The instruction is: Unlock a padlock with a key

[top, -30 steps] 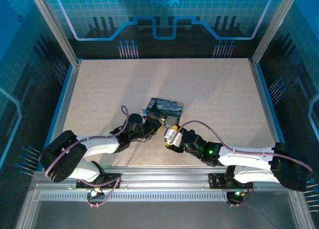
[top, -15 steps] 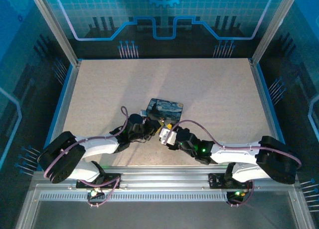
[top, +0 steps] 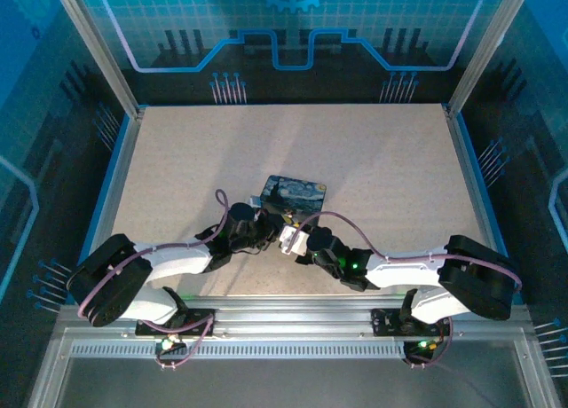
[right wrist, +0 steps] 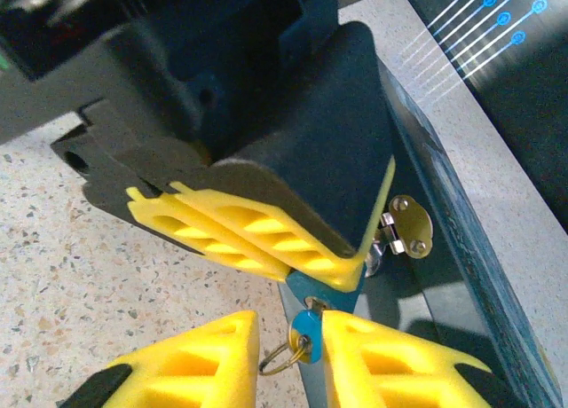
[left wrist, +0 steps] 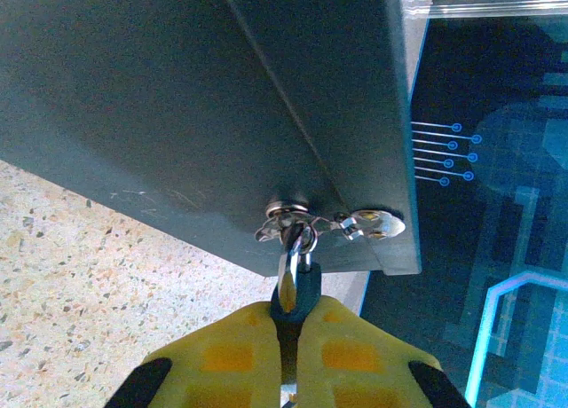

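The padlock hangs off the near edge of the tin, with its thin shackle hooked through the little metal latch. The left pincer is clamped tight on the dark body. The yellow pads cover most of it, so the left wrist view gives just a sliver of body plus the shackle, and the keyhole end is cut off at the bottom of that shot.

In the right wrist view the key sits right under the padlock, with a bluish head and a wire ring dangling off it. The blade is hidden, so honestly I can't say if it's seated in the lock. The right pincer has a finger on each side of the head with a narrow gap. One pad looks like it touches and the other I can't make out, so gripping or not, can't tell.

The tin rests on the speckled bench, near the front middle. From above, both pincers meet at its near edge, and the padlock and key are too small to pick out there.
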Available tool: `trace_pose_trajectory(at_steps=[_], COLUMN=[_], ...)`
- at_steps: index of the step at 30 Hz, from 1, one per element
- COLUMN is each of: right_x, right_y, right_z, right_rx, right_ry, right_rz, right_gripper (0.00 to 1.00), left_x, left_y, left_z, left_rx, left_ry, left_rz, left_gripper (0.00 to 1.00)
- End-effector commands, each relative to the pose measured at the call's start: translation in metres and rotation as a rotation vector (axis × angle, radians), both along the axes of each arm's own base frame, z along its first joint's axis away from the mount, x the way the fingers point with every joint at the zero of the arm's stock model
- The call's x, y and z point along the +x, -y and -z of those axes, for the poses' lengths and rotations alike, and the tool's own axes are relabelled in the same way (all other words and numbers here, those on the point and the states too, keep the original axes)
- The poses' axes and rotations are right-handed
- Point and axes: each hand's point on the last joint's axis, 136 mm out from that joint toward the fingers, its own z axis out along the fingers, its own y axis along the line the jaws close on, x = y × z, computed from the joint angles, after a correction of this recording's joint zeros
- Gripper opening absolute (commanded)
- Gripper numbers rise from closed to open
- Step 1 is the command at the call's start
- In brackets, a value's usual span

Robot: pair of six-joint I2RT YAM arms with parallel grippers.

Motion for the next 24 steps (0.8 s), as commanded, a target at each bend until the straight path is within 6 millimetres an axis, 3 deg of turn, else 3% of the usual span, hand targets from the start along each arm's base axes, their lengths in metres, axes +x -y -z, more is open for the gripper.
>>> trace_pose_trajectory(at_steps=[1,24], right_x=[0.0040,0.0098], right_y=[-0.0019,0.0038], right_z=[-0.0104,-0.0058], right_rx=[0.039,0.081], right_ry=[0.030,-0.011], right_rz=[0.035,0.088], right_gripper=[0.25,0.00], left_x=[0.0067,0.0072], left_y=[0.0053,0.0060], left_z=[-0.0245,-0.0253], left_rx=[-0.048,-0.052], left_ry=[0.047,0.047], left_rz=[-0.016,-0.015], left_gripper=[0.00,0.00])
